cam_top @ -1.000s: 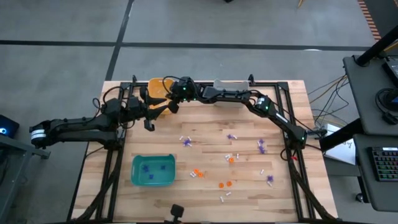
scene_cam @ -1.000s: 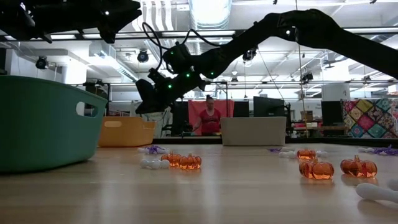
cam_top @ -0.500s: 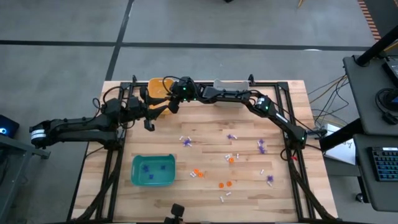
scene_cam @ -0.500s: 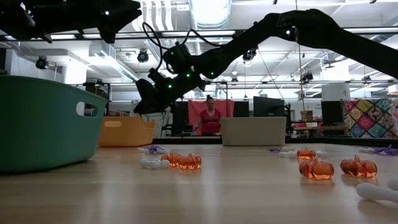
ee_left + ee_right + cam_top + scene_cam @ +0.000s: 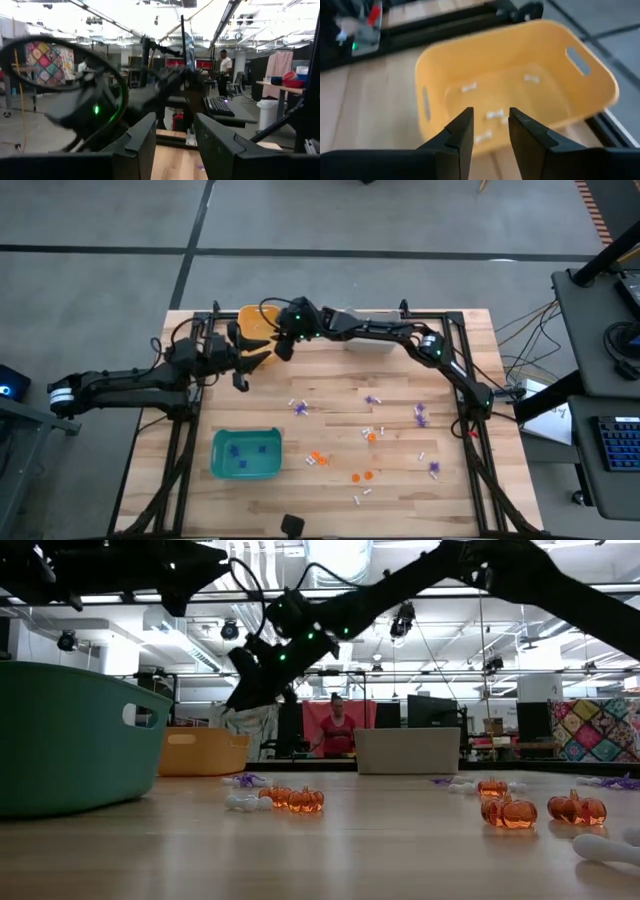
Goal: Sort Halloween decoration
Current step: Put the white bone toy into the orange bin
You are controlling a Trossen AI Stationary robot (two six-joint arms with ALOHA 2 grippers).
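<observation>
here the right hand (image 5: 281, 346) hangs over the near edge of the yellow bin (image 5: 254, 321) at the far left of the surface (image 5: 330, 480), fingers (image 5: 461, 131) parted and grasping nothing. in the right wrist view several white bits (image 5: 491, 115) lie on the bin's floor, seen through the gap between the fingers.

the left hand (image 5: 243, 362) waits just beside it, near the same bin, its fingers (image 5: 145, 137) apart with nothing between them. the two arms crowd each other at this corner; the left wrist view is partly filled by the right arm's dark body with its green light.

the rest of the decoration is spread over the middle and right of the surface: purple spiky ones (image 5: 299, 408), with more off to the right (image 5: 421, 417); orange pumpkins (image 5: 317, 458) near the middle, and more nearer the front (image 5: 360, 476); small white ones (image 5: 368, 431) between them. the teal bin (image 5: 245, 454) stands at the front left with purple pieces (image 5: 237, 450) inside. a grey bin (image 5: 372, 317) sits at the far edge, partly under the right arm.

in the low view the teal bin's wall (image 5: 70, 735) blocks the left side, pumpkins (image 5: 294, 798) sit in front, and a person stands in the room behind.
</observation>
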